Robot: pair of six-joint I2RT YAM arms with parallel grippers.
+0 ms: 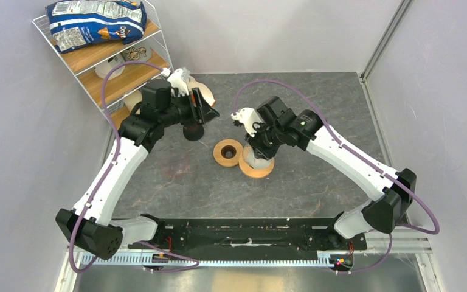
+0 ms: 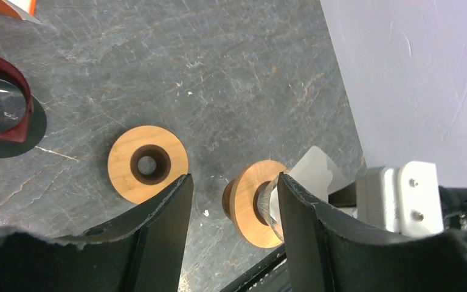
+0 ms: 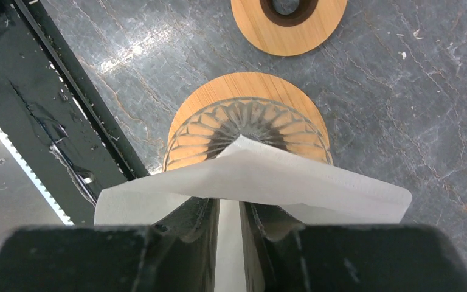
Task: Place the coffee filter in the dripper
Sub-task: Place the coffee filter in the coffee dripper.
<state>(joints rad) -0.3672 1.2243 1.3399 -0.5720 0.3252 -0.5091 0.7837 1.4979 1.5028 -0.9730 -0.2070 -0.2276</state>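
Observation:
The dripper point(image 3: 249, 118), a ribbed clear glass cone on a round wooden collar point(image 1: 261, 168), stands upright near the table's middle. My right gripper point(image 3: 230, 204) hangs right above it. Its jaws are drawn close with the cream-white coffee filter point(image 3: 249, 176) pinched between them, and the paper spreads over the fingertips. The filter's point sits over the glass mouth; I cannot tell if it touches. In the left wrist view the dripper point(image 2: 248, 207) and filter point(image 2: 313, 170) show beyond my left gripper point(image 2: 233, 177), which is open and empty. That left gripper point(image 1: 204, 111) hovers at the back left, apart from the dripper.
A bare wooden ring point(image 1: 228, 152) lies just left of the dripper. A dark red-rimmed round object point(image 2: 0, 103) sits under the left gripper. An orange packet corner point(image 2: 12, 5) shows nearby. A wire shelf point(image 1: 106, 67) holding a chip bag point(image 1: 94, 21) stands back left. A black rail point(image 3: 48, 103) runs along the near edge.

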